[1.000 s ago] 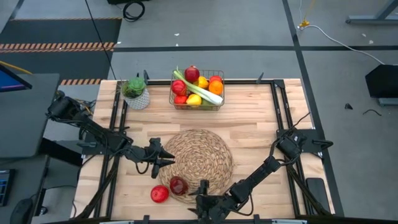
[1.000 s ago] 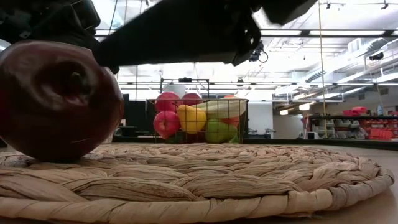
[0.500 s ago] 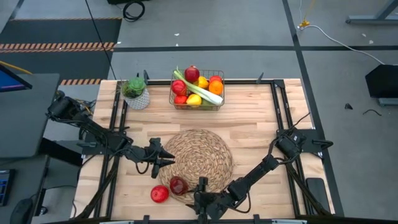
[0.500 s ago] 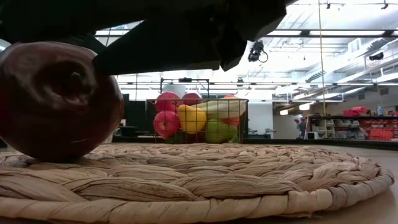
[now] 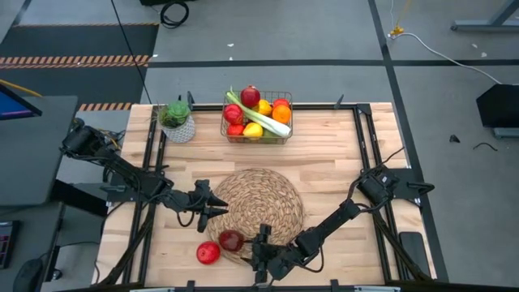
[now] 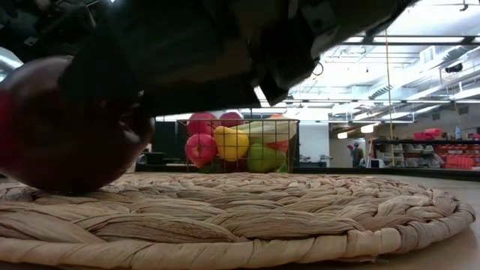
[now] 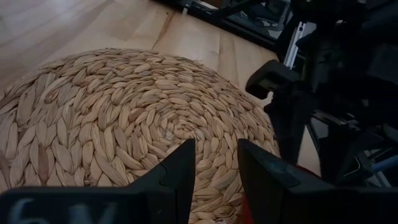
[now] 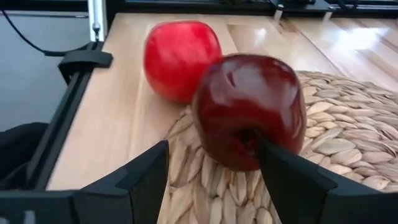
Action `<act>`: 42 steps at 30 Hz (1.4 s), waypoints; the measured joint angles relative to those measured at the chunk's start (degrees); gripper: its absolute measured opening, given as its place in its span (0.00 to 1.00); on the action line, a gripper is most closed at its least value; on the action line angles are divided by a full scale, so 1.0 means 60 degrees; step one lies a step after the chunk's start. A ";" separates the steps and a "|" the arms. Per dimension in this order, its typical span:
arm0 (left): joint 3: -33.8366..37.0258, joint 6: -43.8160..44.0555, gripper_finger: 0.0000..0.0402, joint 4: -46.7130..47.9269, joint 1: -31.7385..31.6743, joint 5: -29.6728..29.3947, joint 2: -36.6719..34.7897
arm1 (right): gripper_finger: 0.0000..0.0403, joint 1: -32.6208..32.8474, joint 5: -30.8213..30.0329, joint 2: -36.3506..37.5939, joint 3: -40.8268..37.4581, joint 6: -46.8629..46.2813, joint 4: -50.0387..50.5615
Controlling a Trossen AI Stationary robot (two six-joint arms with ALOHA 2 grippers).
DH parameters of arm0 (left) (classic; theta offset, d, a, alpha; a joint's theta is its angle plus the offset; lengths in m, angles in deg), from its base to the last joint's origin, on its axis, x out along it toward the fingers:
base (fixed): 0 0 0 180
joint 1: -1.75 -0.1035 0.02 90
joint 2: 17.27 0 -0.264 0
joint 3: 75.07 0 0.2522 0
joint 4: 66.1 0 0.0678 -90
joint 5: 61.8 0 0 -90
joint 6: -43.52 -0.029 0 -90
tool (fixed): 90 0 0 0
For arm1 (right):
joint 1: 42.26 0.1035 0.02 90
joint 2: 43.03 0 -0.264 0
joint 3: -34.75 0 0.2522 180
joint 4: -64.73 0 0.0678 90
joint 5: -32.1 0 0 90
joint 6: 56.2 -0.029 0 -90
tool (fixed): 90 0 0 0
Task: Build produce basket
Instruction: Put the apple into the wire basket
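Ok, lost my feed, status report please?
Right gripper part open beside dark red apple on woven straw mat. Left gripper idle at mat's edge. Wire basket full. Nothing blocking.

A: Even, bright light is falling on the woven mat (image 5: 261,204) from overhead, and shadows around it are staying short and soft.

B: At table height, the ceiling strip lights (image 6: 420,56) behind the mat are glaring white, and the arm above it is showing as a near-black silhouette.

A: The dark apple (image 6: 71,127) on the mat is sitting too close, blurring at its edge.

B: In the right wrist view the same apple is carrying pale highlights, and the red apple (image 8: 181,59) just beyond the mat is looking slightly soft.

A: The left wrist's own fingers (image 7: 177,177) are blurring over the mat.
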 joint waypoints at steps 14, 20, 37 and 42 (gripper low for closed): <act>0.0000 -0.0004 0.31 0.0000 0.0002 0.0000 0.0000 | 0.58 -0.0107 -0.0168 0.0000 -0.0255 0.0040 -0.0332; 0.0000 -0.0004 0.31 0.0002 0.0001 0.0000 0.0000 | 0.46 -0.0107 -0.0164 0.0000 -0.0256 0.0072 -0.0329; 0.0000 -0.0004 0.31 0.0000 0.0000 0.0000 0.0000 | 0.25 -0.0179 -0.0159 0.0000 -0.0258 0.0091 -0.0325; 0.0000 -0.0004 0.31 0.0001 0.0002 0.0000 0.0000 | 0.14 -0.0231 -0.0157 0.0000 -0.0258 0.0091 -0.0322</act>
